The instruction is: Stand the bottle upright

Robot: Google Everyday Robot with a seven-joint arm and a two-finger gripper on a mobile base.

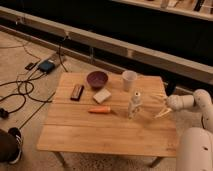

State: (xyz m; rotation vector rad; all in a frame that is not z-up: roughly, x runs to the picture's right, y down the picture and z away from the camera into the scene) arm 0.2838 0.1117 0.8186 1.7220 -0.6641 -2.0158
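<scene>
The bottle [135, 104], slim and whitish with a white cap, stands upright on the wooden table [100, 132], right of centre. My gripper [160, 105] is at the table's right edge, just right of the bottle and apart from it. Its two pale fingers [162, 114] are spread open with nothing between them. The white arm reaches in from the right.
A white cup [129, 80] stands behind the bottle. A purple bowl [97, 78], a dark flat bar [77, 92], a pale block [102, 96] and an orange stick-like item [100, 110] lie to the left. Cables [22, 90] and a shoe [12, 142] are on the floor at left.
</scene>
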